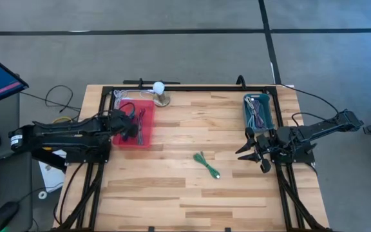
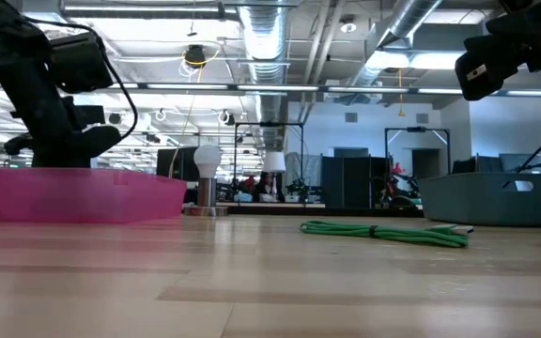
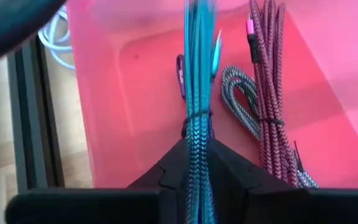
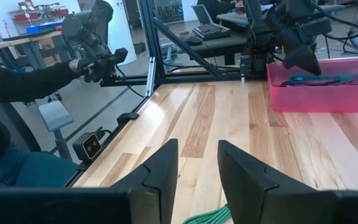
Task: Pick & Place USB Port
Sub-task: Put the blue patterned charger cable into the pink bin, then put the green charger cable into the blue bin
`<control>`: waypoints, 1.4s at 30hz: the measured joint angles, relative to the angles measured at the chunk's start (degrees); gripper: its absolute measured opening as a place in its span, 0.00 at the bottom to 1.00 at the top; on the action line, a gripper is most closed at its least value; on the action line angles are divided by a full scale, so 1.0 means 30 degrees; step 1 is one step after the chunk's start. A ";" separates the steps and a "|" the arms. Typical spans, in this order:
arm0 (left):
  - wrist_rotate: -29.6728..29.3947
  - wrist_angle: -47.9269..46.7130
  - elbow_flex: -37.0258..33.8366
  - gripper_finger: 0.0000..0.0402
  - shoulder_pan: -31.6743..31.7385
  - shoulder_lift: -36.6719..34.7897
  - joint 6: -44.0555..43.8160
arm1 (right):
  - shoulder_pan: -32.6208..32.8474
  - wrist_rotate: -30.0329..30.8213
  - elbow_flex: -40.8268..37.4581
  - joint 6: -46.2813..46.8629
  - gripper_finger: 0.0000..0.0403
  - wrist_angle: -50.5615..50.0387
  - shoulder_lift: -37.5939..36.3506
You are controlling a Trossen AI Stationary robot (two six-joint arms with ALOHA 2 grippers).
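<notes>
Blue cable (image 3: 197, 93): a bundled, braided blue USB cable, tied at its middle, hanging between the left gripper's fingers over the pink bin; its far end reaches toward the bin floor
Left gripper (image 3: 197, 163): over the pink bin, fingers set close on either side of the blue bundle and touching it; the frames do not settle whether the hold is firm or easing off
Left arm (image 1: 63, 135): stretched in from the table's left edge, raised and slanting steeply down, wrist over the bin
Pink bin (image 1: 148, 143): at the back left of the table; holds a maroon braided cable (image 3: 269, 93) and a grey-black coiled cable (image 3: 241, 99), both on its floor beside the blue one
Green cable (image 1: 207, 165): a tied bundle lying flat on the wood near the table's centre, apart from both grippers
Right gripper (image 4: 197, 163): above the table near the right side, fingers parted with a clear gap, holding nothing
Right arm (image 1: 321, 129): comes in from the right edge, bent at the elbow, wrist facing across the table toward the left
Teal bin (image 1: 259, 111): at the back right, with cables in it, just behind the right gripper
White bulb lamp (image 1: 159, 87): at the back edge, just beside the pink bin
Person's arm (image 4: 36, 78): dark sleeve seen beyond the table in the right wrist view
</notes>
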 joint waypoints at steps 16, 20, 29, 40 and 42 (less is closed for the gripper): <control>0.2261 0.8276 0.0692 0.19 -0.0437 -0.0015 0.7383 | 0.0000 -0.0007 0.0000 0.0000 0.27 0.0015 0.0000; 0.5404 1.1520 0.0723 0.19 -0.0879 -0.0015 0.9165 | 0.0001 -0.0006 0.0000 -0.0001 0.27 0.0015 0.0000; 0.8929 1.4452 0.0723 0.17 -0.3194 -0.0015 1.2586 | -0.0007 0.0123 0.0000 -0.0007 0.27 0.0056 0.0000; 0.8956 1.4850 0.0723 0.15 -0.4839 -0.0036 1.3069 | 0.0000 0.0124 0.0000 -0.0015 0.27 0.0108 0.0000; 0.8952 1.4877 0.0723 0.15 -0.4925 -0.0036 1.2379 | -0.0019 0.0124 0.0000 -0.0058 0.27 0.0199 0.0000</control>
